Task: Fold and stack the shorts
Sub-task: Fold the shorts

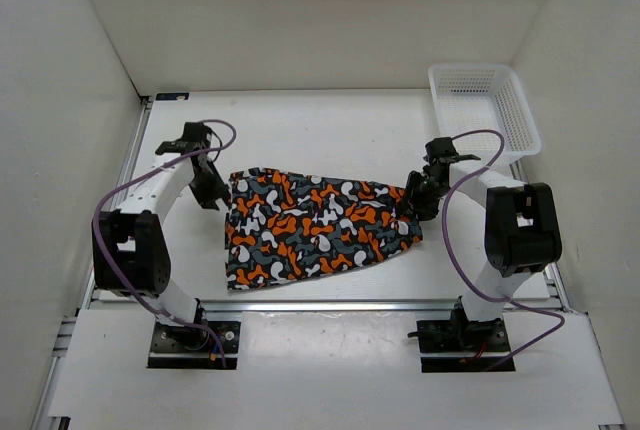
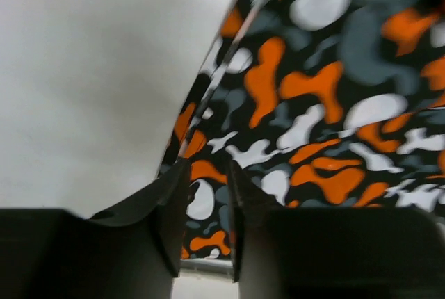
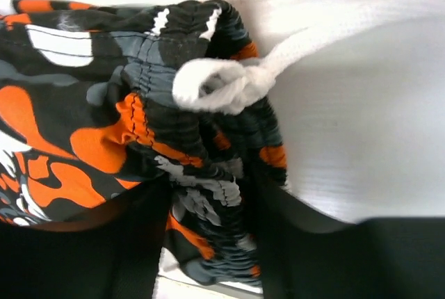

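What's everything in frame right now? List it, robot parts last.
shorts: 1, orange/white/grey/black print, spread mid-table
drawstring: 1, white, looped at the shorts' waistband
basket: 1, white mesh, far right corner of the table
table: 1, white, under everything
left claw: 1, black, at the shorts' left edge, grip unclear
right claw: 1, black, closing on the bunched waistband at the shorts' right end

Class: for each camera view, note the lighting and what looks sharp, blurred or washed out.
Top external: even light, sharp, only soft shadows. Left wrist: the shorts slightly soft, left pincer dark and blurred. Right wrist: waistband crisp, white drawstring washed out.
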You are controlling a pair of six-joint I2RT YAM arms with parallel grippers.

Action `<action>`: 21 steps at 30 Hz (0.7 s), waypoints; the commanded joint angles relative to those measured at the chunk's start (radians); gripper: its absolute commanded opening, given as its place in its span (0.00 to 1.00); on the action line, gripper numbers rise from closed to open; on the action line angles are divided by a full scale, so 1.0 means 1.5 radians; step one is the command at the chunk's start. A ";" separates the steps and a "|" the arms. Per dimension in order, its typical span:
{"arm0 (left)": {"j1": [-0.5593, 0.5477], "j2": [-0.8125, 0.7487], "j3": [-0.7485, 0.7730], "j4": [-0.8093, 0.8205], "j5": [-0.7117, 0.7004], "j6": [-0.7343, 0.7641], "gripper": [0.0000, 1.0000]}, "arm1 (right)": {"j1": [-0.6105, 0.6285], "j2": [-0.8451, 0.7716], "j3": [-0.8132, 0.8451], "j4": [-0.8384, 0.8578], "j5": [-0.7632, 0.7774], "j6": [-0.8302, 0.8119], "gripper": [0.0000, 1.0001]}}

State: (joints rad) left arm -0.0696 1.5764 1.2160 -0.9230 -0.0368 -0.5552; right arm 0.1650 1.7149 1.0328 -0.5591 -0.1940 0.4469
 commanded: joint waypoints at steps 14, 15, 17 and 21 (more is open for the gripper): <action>0.025 0.114 -0.094 0.076 -0.020 -0.054 0.10 | 0.007 0.030 0.057 -0.014 0.072 0.001 0.00; 0.013 0.120 -0.094 0.076 -0.014 -0.054 0.10 | 0.007 0.022 0.071 -0.020 0.081 0.001 0.00; -0.005 0.136 -0.080 0.083 0.002 -0.060 0.10 | 0.007 0.015 0.089 -0.033 0.094 -0.005 0.00; -0.046 0.153 -0.065 0.089 0.008 -0.076 0.10 | 0.007 -0.011 0.146 -0.090 0.117 -0.013 0.00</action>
State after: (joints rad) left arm -0.1001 1.7824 1.0977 -0.8345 -0.0448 -0.6418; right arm 0.1768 1.7622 1.1767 -0.6212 -0.0780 0.4549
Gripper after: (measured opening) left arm 0.109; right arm 0.025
